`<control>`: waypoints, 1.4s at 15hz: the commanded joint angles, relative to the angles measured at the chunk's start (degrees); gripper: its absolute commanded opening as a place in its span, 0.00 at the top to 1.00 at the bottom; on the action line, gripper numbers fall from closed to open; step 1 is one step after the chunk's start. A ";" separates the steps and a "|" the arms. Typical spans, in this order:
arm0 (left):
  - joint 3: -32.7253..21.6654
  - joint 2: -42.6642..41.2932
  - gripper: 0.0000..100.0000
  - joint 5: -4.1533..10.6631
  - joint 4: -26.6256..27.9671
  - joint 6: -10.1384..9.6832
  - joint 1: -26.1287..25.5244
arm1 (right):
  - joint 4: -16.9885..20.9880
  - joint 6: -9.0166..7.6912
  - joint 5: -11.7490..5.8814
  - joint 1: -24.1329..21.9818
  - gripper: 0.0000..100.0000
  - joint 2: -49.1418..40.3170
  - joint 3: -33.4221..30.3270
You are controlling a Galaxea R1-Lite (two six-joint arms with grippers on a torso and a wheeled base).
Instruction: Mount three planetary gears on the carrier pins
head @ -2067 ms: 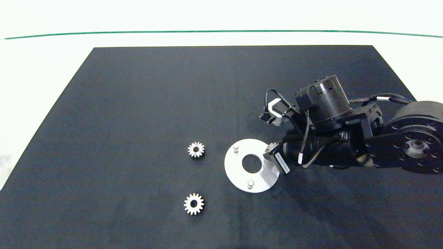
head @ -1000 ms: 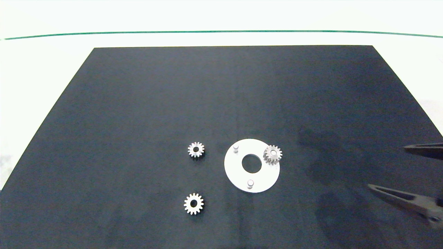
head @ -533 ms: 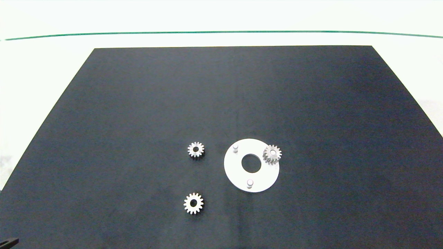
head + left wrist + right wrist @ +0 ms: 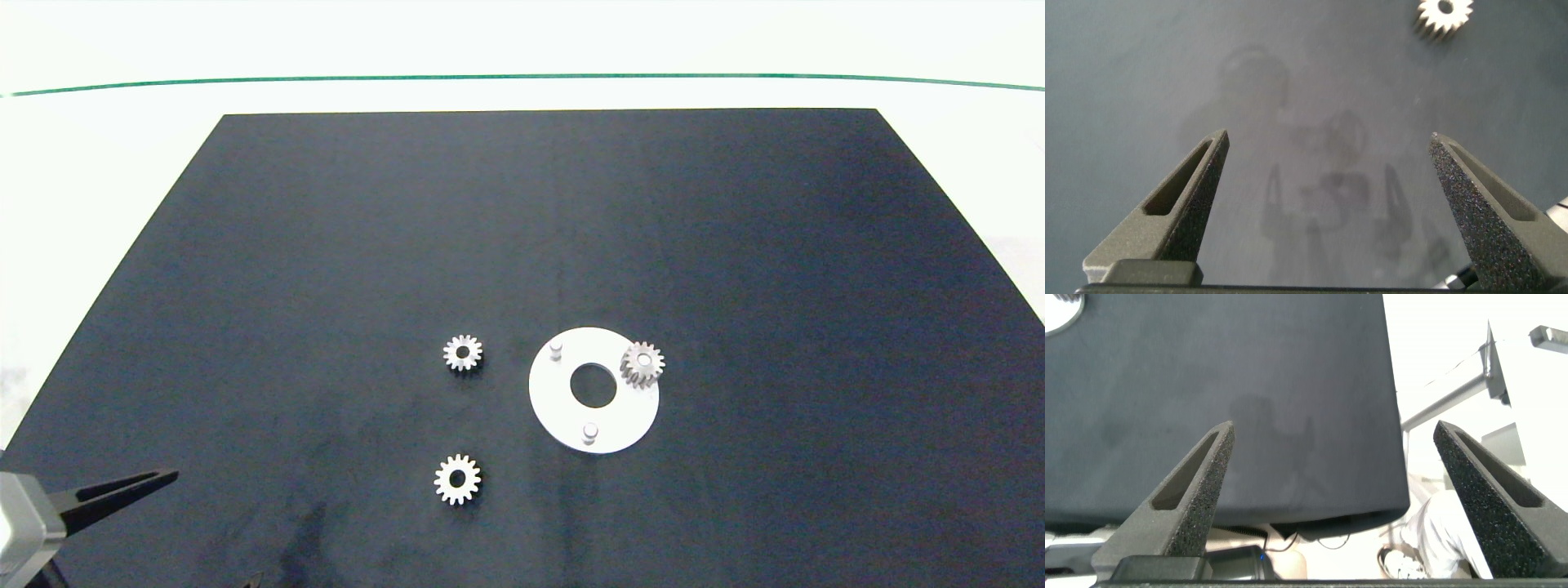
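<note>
A white disc point(image 4: 563, 400) lies on the black mat, with two bare carrier pins, one at the far left point(image 4: 555, 349) and one at the near side point(image 4: 589, 431). One planetary gear point(image 4: 642, 363) sits on the disc's right pin, slightly tilted. Two more gears lie flat on the mat left of the disc, one farther point(image 4: 463, 353) and one nearer point(image 4: 457, 479). My left gripper point(image 4: 216, 527) is open at the mat's near-left corner, holding nothing. In the left wrist view it point(image 4: 1328, 137) hovers over bare mat with a gear point(image 4: 1444, 16) ahead. My right gripper point(image 4: 1333, 425) is open and empty, outside the head view.
The black mat point(image 4: 522, 229) covers the table, and its edge point(image 4: 1396, 457) runs between the right fingers in the right wrist view. A sliver of the disc point(image 4: 1055, 322) shows there too. A green line point(image 4: 522, 76) crosses the white floor beyond the table.
The right arm let go of the gear on the disc's right pin and pulled back out of the head view. The left gripper has come in at the bottom-left corner.
</note>
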 commanded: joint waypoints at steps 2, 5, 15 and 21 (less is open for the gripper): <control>0.14 11.15 0.00 -0.01 -8.15 -0.05 -4.13 | -0.37 0.02 3.48 -1.98 0.00 -0.61 5.91; 0.14 13.70 0.00 -0.01 -11.58 -0.23 -4.84 | -6.52 -0.15 8.49 -5.23 0.00 -4.39 15.57; 0.05 24.51 0.00 4.91 -20.10 -0.14 -14.15 | -10.83 -0.51 8.49 -5.50 0.00 -5.36 21.46; -0.39 34.70 0.00 13.61 -31.70 -0.58 -25.67 | -10.83 -0.59 8.31 -5.50 0.00 -5.44 21.37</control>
